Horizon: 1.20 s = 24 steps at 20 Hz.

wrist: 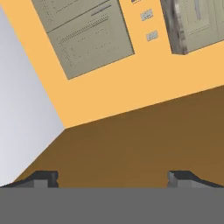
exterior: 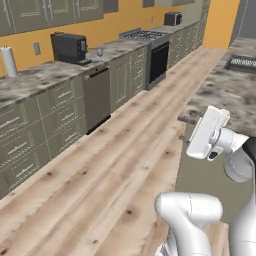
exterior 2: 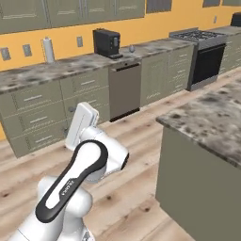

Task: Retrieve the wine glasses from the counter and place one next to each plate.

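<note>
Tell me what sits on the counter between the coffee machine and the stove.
In the left base view, one wine glass stands on the counter between the coffee machine and the stove; otherwise bare stone.

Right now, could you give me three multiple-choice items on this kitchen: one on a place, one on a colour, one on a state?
1. Where is the glass? A on the stove; B on the counter, beside the coffee machine; C on the floor.
2. What colour is the wall behind the counter? A white; B blue; C orange.
3. How is the gripper? A open, empty; B shut on a glass; C shut on a plate.
Answers: 1 B, it stands on the stone top near the black machine; 2 C, orange shows above the worktop; 3 A, the fingertips stand far apart with nothing between.
</note>
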{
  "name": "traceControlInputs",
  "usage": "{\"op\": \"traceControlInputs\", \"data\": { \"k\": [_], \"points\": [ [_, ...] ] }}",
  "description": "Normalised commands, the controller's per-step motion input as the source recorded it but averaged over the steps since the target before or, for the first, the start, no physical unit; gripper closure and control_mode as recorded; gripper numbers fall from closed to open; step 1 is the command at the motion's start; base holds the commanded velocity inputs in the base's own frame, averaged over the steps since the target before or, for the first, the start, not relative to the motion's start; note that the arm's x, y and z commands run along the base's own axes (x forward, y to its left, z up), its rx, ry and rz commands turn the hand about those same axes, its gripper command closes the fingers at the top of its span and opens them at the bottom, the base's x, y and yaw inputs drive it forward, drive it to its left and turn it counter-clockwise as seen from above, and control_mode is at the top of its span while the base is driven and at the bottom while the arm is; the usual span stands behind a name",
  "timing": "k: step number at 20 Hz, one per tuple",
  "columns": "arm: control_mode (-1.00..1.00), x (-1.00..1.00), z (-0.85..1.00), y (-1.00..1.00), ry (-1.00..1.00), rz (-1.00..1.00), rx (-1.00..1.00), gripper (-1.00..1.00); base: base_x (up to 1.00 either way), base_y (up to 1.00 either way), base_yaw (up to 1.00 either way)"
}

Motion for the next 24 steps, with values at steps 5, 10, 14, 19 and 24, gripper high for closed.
{"op": "traceControlInputs", "data": {
  "k": [5, 10, 14, 19, 24],
  "points": [
    [1.00, 0.00, 0.00, 0.00, 0.00, 0.00, 0.00, -1.00, 1.00, 1.00, -0.14],
    [1.00, 0.00, 0.00, 0.00, 0.00, 0.00, 0.00, -1.00, 1.00, 0.96, -0.04],
    [1.00, 0.00, 0.00, 0.00, 0.00, 0.00, 0.00, -1.00, 1.00, 0.50, -0.03],
    [1.00, 0.00, 0.00, 0.00, 0.00, 0.00, 0.00, -1.00, 1.00, 0.10, 0.00],
    [1.00, 0.00, 0.00, 0.00, 0.00, 0.00, 0.00, -1.00, 1.00, -0.02, 0.00]
  ]
}}
